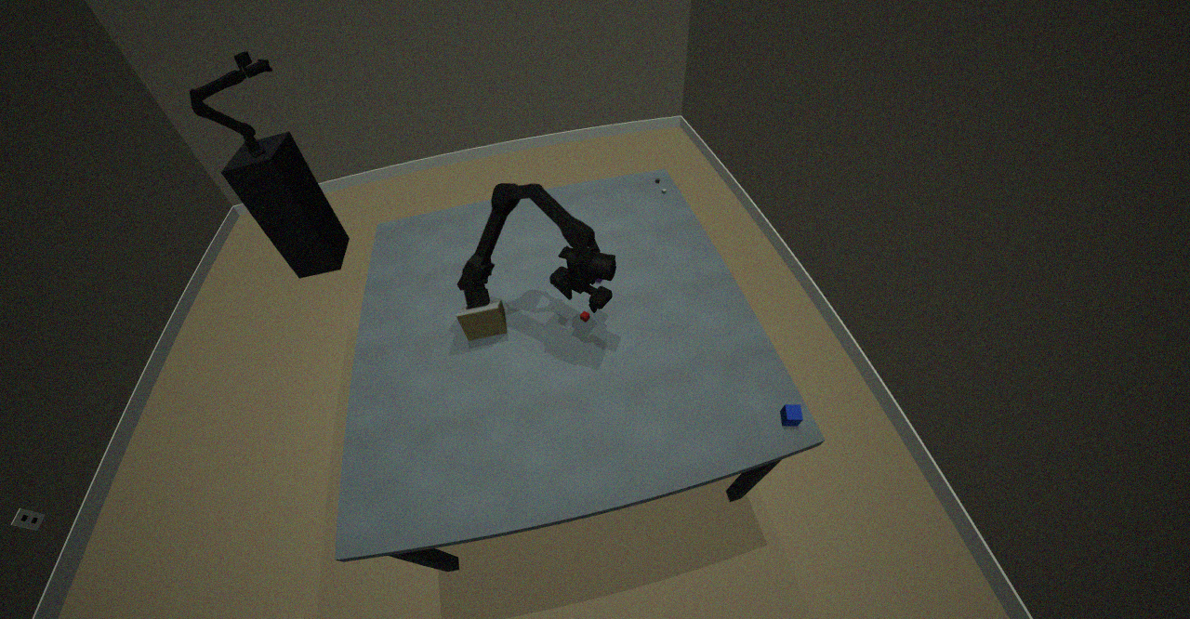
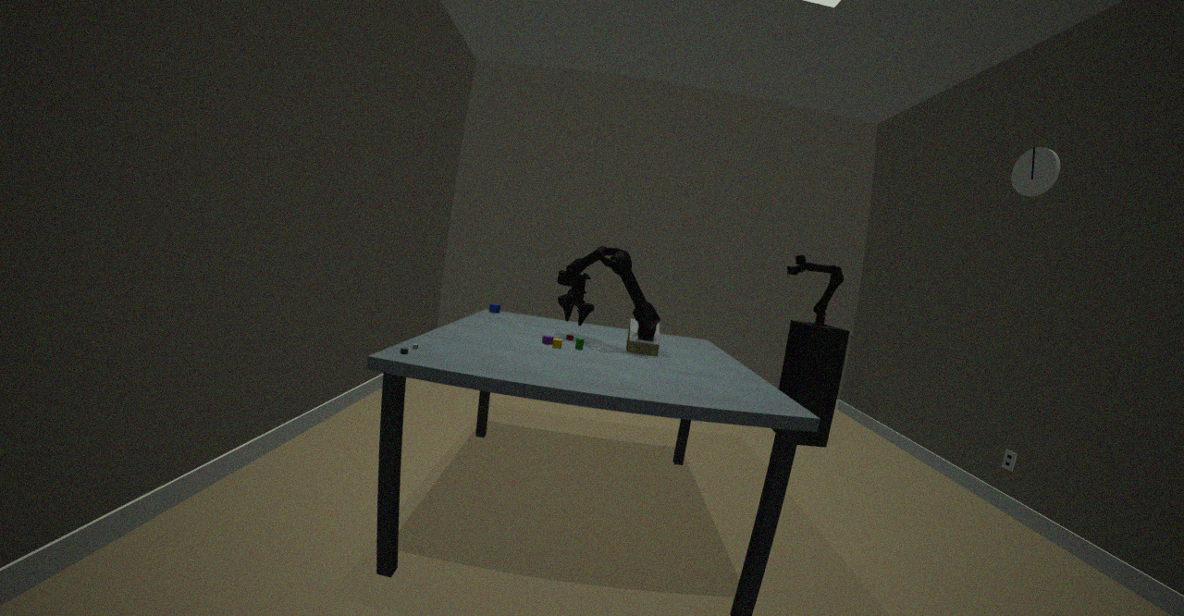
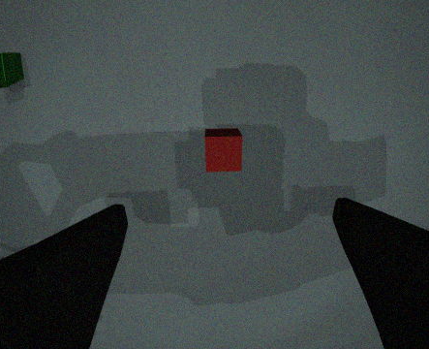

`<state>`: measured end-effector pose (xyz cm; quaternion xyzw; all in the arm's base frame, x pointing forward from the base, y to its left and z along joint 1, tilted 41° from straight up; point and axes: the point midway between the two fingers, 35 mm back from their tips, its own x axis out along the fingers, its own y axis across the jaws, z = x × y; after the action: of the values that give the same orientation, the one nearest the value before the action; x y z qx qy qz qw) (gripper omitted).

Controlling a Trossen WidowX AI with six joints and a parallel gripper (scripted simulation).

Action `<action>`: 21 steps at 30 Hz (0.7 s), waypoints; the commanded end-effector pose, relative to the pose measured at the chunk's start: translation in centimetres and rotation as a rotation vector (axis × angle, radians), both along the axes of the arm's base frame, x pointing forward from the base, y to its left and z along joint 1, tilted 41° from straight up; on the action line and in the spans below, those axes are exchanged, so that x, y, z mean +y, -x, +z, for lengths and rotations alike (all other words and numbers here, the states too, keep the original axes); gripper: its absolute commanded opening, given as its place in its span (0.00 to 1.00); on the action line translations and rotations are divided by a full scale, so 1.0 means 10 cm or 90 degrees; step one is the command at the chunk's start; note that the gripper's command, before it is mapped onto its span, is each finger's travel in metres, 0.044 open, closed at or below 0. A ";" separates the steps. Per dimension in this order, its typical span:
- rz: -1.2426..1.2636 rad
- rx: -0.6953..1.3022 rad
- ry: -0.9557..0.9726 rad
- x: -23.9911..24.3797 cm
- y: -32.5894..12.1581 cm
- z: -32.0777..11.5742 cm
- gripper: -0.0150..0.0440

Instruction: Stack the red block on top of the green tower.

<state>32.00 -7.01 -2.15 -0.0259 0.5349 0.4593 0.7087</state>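
Note:
The red block (image 1: 585, 316) (image 2: 569, 338) (image 3: 224, 153) lies on the table (image 1: 466, 449) (image 2: 662, 380). In the wrist view it is a little above the line between the fingertips, near the middle. The green tower (image 2: 579, 343) (image 3: 3, 70) stands apart from it, at the upper left edge of the wrist view, partly cut off; a seam shows on its side. The arm hides the tower in the top view. My gripper (image 1: 581, 302) (image 2: 573, 322) (image 3: 232, 213) is wide open and empty, pointing down above the table near the red block.
A yellow block (image 2: 557, 343) and a purple block (image 2: 547, 338) sit near the tower. A blue block (image 1: 791, 414) (image 2: 494, 308) is near a table corner. A box (image 1: 483, 322) (image 2: 643, 347) is at the arm's base. Another arm stands on a black pedestal (image 1: 286, 207) (image 2: 811, 380).

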 end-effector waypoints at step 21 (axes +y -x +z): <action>-0.003 0.005 -0.017 0.33 -0.05 -0.32 1.00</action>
<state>32.56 -4.16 -4.98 -0.0175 0.5319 0.4631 0.7087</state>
